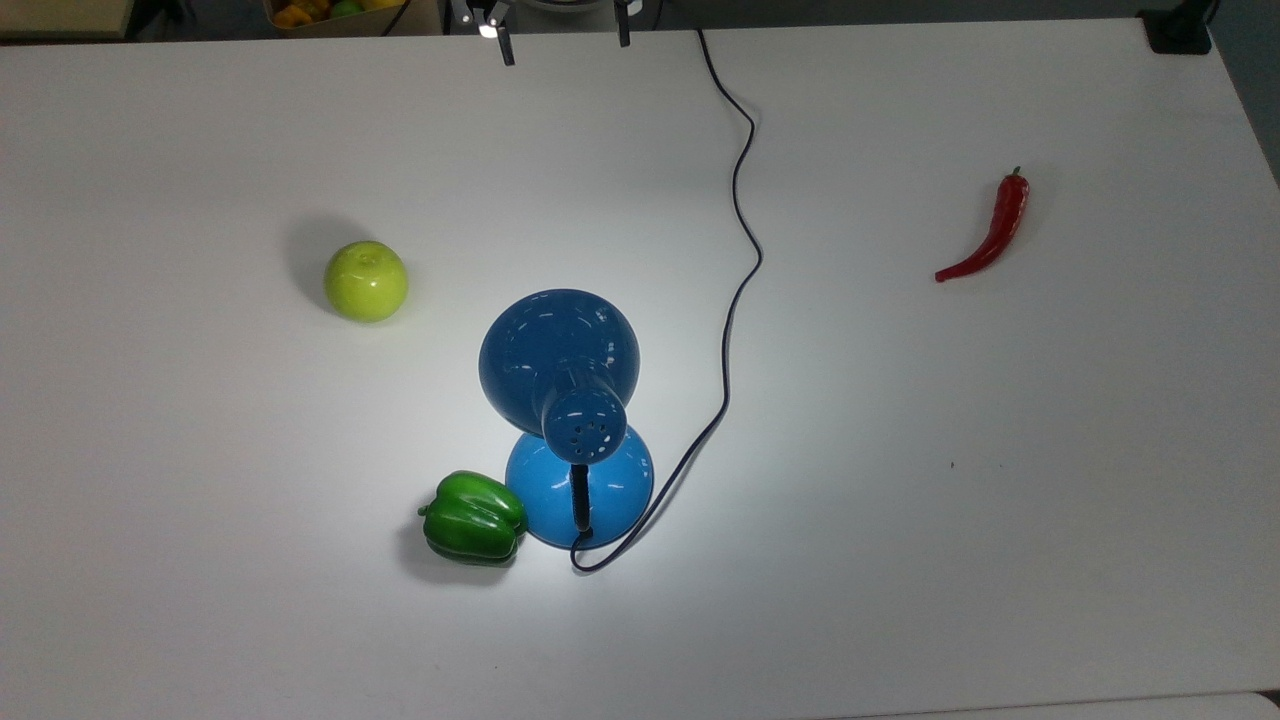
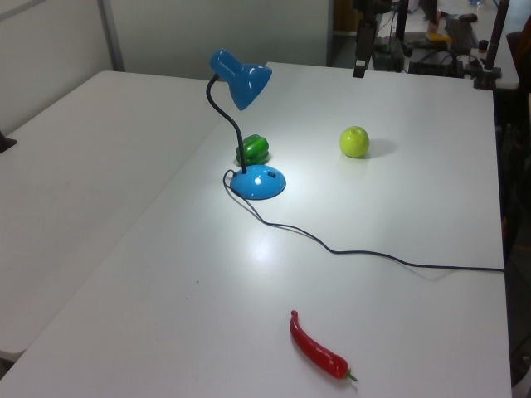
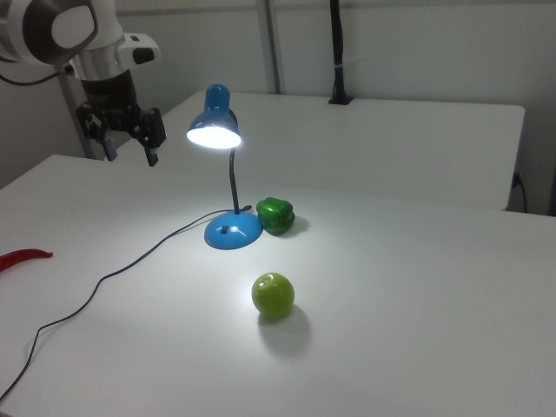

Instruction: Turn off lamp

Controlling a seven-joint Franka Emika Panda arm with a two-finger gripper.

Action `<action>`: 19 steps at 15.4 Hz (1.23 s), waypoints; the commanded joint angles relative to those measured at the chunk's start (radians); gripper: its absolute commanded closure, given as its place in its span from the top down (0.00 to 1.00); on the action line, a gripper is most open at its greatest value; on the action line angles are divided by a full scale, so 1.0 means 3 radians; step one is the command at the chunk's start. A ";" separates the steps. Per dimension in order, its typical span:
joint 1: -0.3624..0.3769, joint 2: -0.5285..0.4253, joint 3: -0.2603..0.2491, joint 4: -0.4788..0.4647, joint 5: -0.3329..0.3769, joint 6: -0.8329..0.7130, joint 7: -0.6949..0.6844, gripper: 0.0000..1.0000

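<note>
- The blue desk lamp stands on the white table, its dome shade over a bright pool of light and overlapping its round base.
- A green bell pepper lies against the base on the top view's left.
- A green apple sits apart, toward the upper left.
- The black cord snakes from the base to the far edge.
- A red chili pepper lies well apart on the right.
- The gripper hangs at the top edge, fingers spread wide.
</note>
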 commanded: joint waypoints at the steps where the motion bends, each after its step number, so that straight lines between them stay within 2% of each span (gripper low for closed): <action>1: -0.0007 -0.0027 -0.0004 -0.0078 0.0020 0.0122 -0.0130 0.39; 3: -0.0007 -0.0027 0.0001 -0.0089 0.0030 0.0203 -0.0125 0.13; 4: -0.0007 -0.0032 0.0001 -0.0139 0.0050 0.0249 -0.0110 0.04; 5: -0.0007 -0.0032 0.0001 -0.0150 0.0060 0.0280 -0.0115 0.00; 9: -0.0007 -0.0022 0.0011 -0.0170 0.0061 0.0311 -0.0130 0.00; 19: -0.0002 0.0147 0.0001 -0.0518 -0.0062 0.0663 -0.0095 0.00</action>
